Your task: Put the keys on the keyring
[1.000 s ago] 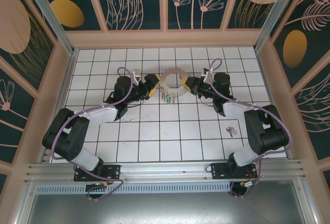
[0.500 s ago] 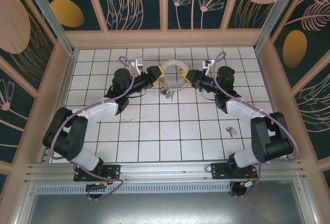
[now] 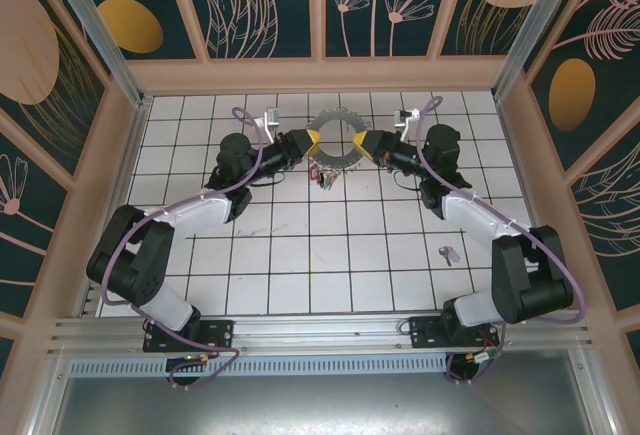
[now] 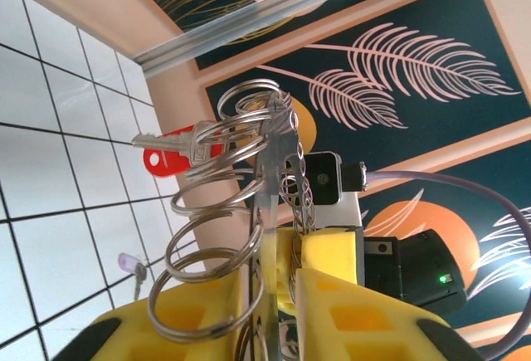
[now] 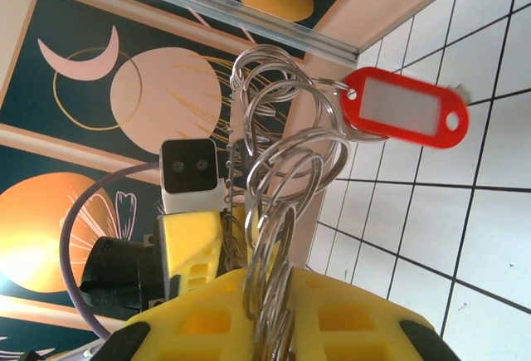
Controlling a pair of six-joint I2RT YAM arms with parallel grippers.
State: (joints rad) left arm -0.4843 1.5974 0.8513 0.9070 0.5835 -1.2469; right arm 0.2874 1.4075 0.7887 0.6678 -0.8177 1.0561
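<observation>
Seen from the top camera, the keys [image 3: 322, 177] hanging under the keyring [image 3: 337, 115] are too small for me to count or tell apart. The 1 loose key [image 3: 449, 253] at the near right shows no blade detail. In my 2 wrist views, the lower edge cuts off the left gripper's fingers [image 4: 315, 336] and the right gripper's fingers [image 5: 216, 295].

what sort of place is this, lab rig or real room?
Probably a purpose-built robot test cell: white gridded tile floor, printed leaf-pattern wall panels boxing it in, aluminium rail along the near edge.
</observation>
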